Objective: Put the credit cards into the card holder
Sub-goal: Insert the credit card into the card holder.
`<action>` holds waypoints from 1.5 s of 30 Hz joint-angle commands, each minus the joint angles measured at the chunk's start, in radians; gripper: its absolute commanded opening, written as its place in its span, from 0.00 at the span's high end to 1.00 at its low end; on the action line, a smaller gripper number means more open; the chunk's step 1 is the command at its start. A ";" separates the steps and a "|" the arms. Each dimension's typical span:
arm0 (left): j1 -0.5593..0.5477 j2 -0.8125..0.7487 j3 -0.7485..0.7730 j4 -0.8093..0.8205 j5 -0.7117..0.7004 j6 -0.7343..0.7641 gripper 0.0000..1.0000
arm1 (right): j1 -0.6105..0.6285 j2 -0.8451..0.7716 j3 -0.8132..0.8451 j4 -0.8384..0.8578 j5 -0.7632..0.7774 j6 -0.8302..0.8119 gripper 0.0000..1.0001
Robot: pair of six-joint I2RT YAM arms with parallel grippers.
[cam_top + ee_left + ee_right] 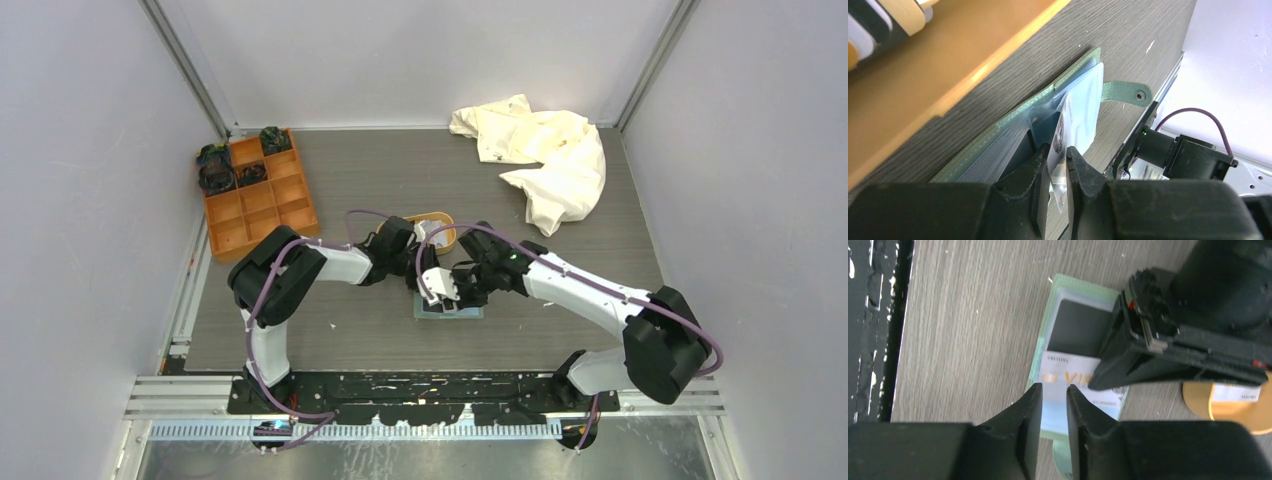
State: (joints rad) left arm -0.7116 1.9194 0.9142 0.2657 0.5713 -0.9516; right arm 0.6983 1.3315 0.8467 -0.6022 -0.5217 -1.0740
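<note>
The sage-green card holder (1045, 340) lies open on the table, its snap tab (1128, 92) pointing to the right. A black card (1078, 327) sits in its upper slot. My left gripper (1058, 152) is shut on a light-blue and white card (1070, 125), whose far end lies at the holder's clear sleeve; the same card shows gold letters in the right wrist view (1068, 376). My right gripper (1054, 389) hovers over the holder's near end, jaws slightly apart with nothing between them. In the top view both grippers (428, 285) (462, 295) meet over the holder (448, 312).
An oval tan tray (440, 222) with more cards (868, 25) stands just behind the holder. An orange compartment box (258, 195) is at the back left. A crumpled white cloth (545, 155) lies at the back right.
</note>
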 commanded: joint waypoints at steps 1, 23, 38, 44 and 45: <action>0.003 -0.006 -0.011 -0.092 -0.041 0.053 0.80 | 0.073 0.040 0.033 0.134 0.074 0.087 0.75; 0.003 0.006 -0.008 -0.079 -0.039 0.044 0.79 | 0.216 0.196 0.047 0.309 0.343 0.184 0.87; 0.002 -0.003 -0.003 -0.087 -0.037 0.043 0.78 | 0.163 0.189 0.015 0.282 0.450 0.169 0.87; 0.002 -0.014 0.002 -0.100 -0.042 0.048 0.75 | 0.134 0.185 0.006 0.264 0.451 0.168 0.87; 0.003 -0.019 0.002 -0.103 -0.045 0.048 0.74 | 0.129 0.186 0.005 0.262 0.452 0.168 0.87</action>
State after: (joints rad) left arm -0.7113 1.9190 0.9222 0.2684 0.5610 -0.9524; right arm 0.8536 1.5597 0.8448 -0.3676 -0.1234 -0.8982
